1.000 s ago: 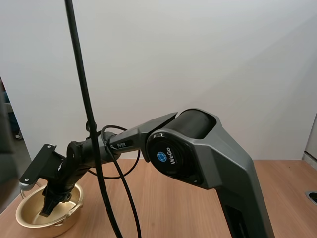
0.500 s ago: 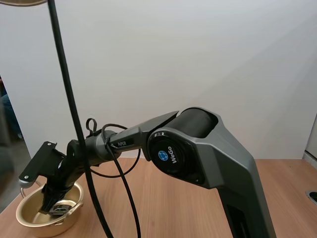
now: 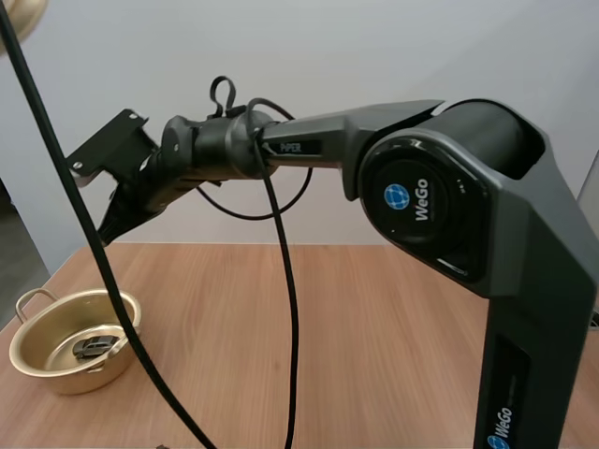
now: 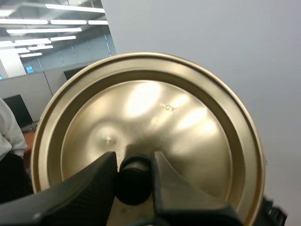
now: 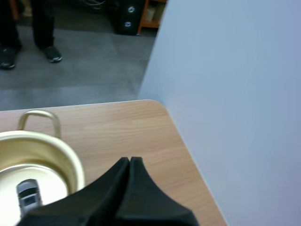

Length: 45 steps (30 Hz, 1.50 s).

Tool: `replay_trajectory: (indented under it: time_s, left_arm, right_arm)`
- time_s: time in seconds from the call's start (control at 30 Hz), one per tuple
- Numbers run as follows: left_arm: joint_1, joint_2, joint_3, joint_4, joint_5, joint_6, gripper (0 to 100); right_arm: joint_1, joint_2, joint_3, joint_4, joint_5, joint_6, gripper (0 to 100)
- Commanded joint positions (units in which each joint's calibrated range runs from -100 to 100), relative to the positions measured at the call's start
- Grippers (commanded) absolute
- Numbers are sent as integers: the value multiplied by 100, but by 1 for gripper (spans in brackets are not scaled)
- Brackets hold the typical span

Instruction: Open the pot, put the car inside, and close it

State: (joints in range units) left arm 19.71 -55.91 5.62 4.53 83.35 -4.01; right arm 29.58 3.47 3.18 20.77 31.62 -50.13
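The open gold pot (image 3: 37, 351) stands at the table's front left with a small dark toy car (image 3: 94, 348) lying on its floor. My right gripper (image 3: 110, 224) hangs well above the pot, its fingers pressed together as one dark wedge with nothing between them. From the right wrist the pot (image 5: 66, 157) and the car (image 5: 28, 195) lie below the shut right gripper (image 5: 129, 162). My left gripper (image 4: 134, 160) is shut on the black knob (image 4: 134, 183) of the gold lid (image 4: 141, 117), held up in the air. An edge of the lid (image 3: 21, 14) shows high above the pot.
The wooden table (image 3: 356, 337) runs right from the pot, with its left edge close beside the pot. A person's legs (image 5: 28, 28) stand on the floor beyond the table's corner, and a white sleeve (image 4: 9, 129) shows past the lid.
My right gripper has risen out of the pot and now hangs high above it, shut. The car stays behind on the pot's floor. The lid's edge has come in overhead.
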Motion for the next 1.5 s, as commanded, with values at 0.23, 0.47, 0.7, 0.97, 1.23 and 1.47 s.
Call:
replay_trajectory:
  time_s: [0.23, 0.47, 0.7, 0.97, 1.23, 1.47]
  left_arm:
    - [3, 860, 2291, -95, 70, 591, 0]
    - [3, 2220, 3316, -37, -114, 865, 0]
    - [3, 3022, 3338, 70, -410, 1077, 0]
    - [84, 3973, 3338, 34, -917, 1077, 0]
    - [201, 4390, 3338, -128, -1236, 1408, 0]
    - [208, 4690, 3338, -376, -1236, 1501, 0]
  right_arm:
    - [-1878, -1526, 0, -1, 931, 79, 0]
    - [-2800, -2506, 0, -1, 1491, 57, 0]
    - [-3526, -3013, 0, -1, 1627, -207, 0]
    - [-3789, -3120, 180, -1, 1847, -257, 0]
    - [-3789, -3147, 373, -1, 1847, -279, 0]
    - [-3789, -3170, 371, -1, 1847, -279, 0]
